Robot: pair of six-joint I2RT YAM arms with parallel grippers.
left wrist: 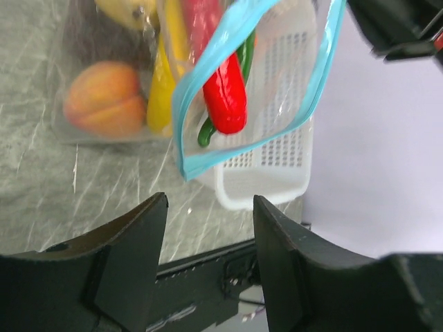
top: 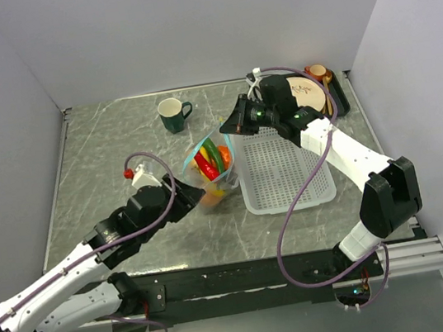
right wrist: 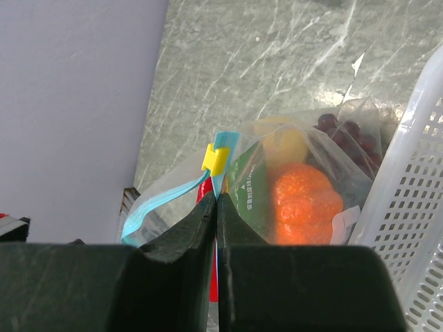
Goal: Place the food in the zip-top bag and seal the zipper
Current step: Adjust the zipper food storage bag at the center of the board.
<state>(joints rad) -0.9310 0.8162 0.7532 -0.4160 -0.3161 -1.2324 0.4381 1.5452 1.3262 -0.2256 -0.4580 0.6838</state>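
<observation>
L gripper (left wrist: 209, 207) spread, empty; zipper (left wrist: 179, 142) gapes just right of it; R gripper (right wrist: 217, 202) pinches its far end; I'd press w/ L.

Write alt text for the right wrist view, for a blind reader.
The right arm's jaws are shut on the teal zipper of the zip-top bag, just below a yellow slider. Inside lie an orange pumpkin, a lemon and grapes; a white basket stands beside it.
</observation>
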